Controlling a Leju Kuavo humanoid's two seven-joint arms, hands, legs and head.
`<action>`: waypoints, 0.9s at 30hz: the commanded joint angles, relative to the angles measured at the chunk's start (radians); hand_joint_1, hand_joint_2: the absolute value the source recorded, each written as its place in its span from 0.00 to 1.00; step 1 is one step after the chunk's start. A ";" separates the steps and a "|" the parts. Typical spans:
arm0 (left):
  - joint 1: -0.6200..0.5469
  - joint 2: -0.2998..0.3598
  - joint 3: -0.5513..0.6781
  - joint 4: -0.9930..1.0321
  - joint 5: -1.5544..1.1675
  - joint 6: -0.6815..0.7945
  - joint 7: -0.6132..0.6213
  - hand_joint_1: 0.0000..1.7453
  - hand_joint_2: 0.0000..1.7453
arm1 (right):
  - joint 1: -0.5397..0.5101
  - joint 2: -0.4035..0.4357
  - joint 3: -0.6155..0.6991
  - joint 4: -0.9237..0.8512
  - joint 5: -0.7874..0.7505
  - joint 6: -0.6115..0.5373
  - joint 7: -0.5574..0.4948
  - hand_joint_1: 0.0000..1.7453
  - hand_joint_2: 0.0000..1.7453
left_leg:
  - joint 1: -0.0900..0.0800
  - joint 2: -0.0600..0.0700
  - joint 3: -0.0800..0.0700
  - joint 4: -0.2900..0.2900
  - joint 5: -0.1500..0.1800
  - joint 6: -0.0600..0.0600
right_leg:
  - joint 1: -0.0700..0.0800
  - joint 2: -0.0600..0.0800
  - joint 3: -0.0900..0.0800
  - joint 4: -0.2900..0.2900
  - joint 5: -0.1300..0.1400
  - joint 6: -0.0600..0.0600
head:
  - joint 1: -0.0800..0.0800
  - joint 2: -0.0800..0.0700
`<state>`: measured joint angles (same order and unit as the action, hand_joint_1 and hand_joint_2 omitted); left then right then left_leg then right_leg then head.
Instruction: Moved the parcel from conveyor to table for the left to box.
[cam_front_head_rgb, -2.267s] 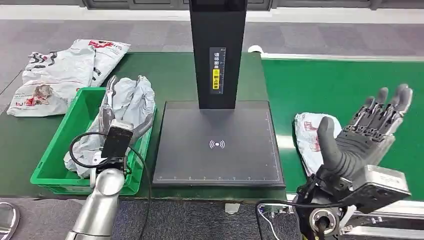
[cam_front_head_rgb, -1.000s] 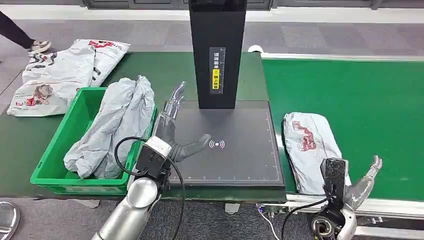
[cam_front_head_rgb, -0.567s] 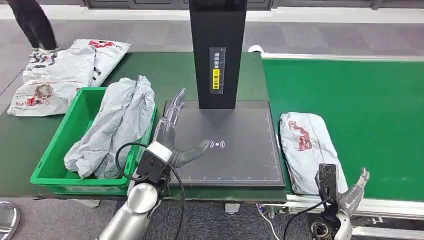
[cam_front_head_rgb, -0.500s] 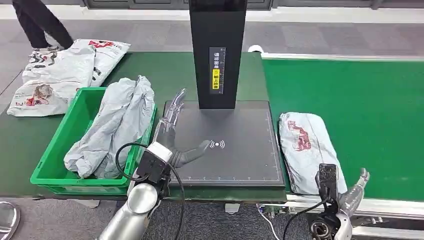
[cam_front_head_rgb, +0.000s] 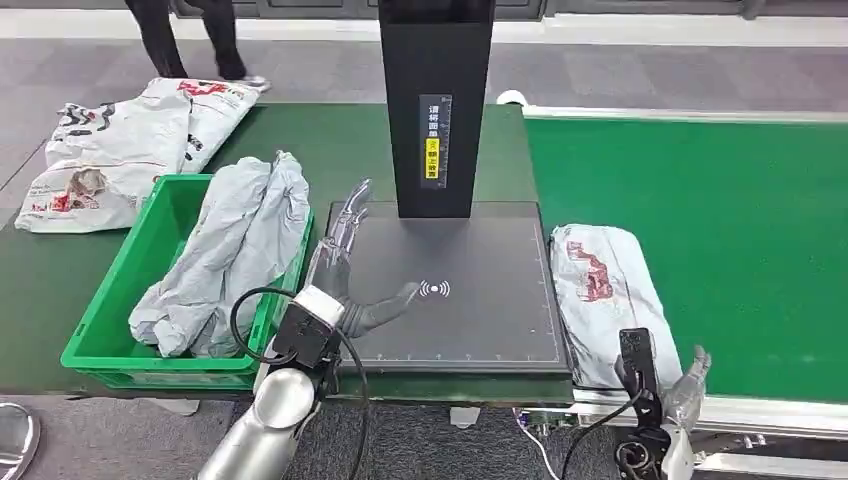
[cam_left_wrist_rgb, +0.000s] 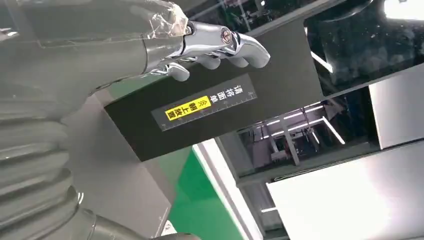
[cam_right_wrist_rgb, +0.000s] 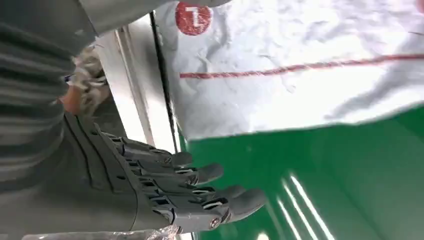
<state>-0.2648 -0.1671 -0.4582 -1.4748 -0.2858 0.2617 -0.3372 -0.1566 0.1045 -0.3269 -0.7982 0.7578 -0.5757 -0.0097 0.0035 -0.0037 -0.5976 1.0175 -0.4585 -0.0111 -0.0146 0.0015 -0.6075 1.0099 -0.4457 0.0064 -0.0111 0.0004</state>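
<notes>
Lower now, the right hand (cam_front_head_rgb: 690, 385) has dropped to the conveyor (cam_front_head_rgb: 720, 200) edge — empty, fingers (cam_right_wrist_rgb: 210, 192) spread beside the parcel (cam_front_head_rgb: 605, 300) in the wrist view. Left hand (cam_front_head_rgb: 345, 265) hovers open over the black scanner pad (cam_front_head_rgb: 480, 320) on the green worktop (cam_front_head_rgb: 40, 280); a person walks behind.

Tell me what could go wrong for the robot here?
The parcel lies on the green belt beside the black pad, and neither hand holds it. If the belt runs, it could drift off. The right hand hangs low by the belt's edge and might bump the rail coming up. The left hand hovers over the pad, where the parcel may need to land.
</notes>
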 joint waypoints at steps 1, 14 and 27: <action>-0.032 0.057 -0.030 0.030 0.011 0.002 -0.001 0.00 1.00 | -0.191 -0.079 0.036 0.373 0.094 0.090 0.108 0.23 1.00 | 0.000 0.003 0.003 -0.001 0.000 0.000 | 0.000 0.003 0.001 -0.001 0.001 0.000 | 0.000 0.000; -0.034 0.072 -0.035 0.020 0.011 0.028 -0.010 0.00 1.00 | -0.212 -0.081 0.056 0.405 0.128 0.109 0.125 1.00 1.00 | 0.001 0.002 0.005 -0.002 0.001 0.000 | 0.001 0.002 0.004 -0.003 0.001 0.000 | 0.000 0.000; -0.020 0.078 -0.034 0.002 0.010 0.050 -0.007 0.00 1.00 | -0.202 -0.051 0.067 0.303 0.102 0.082 0.022 1.00 1.00 | 0.001 0.003 0.007 -0.003 0.000 -0.001 | 0.001 0.002 0.006 -0.003 0.001 -0.001 | 0.000 0.000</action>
<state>-0.2666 -0.1339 -0.4582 -1.4832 -0.2743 0.2952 -0.3487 -0.3506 0.0374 -0.3162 -0.4738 0.8828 -0.4840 0.0707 0.0038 -0.0021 -0.5936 1.0176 -0.4580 -0.0115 -0.0137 0.0028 -0.6046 1.0098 -0.4447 0.0064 -0.0111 0.0000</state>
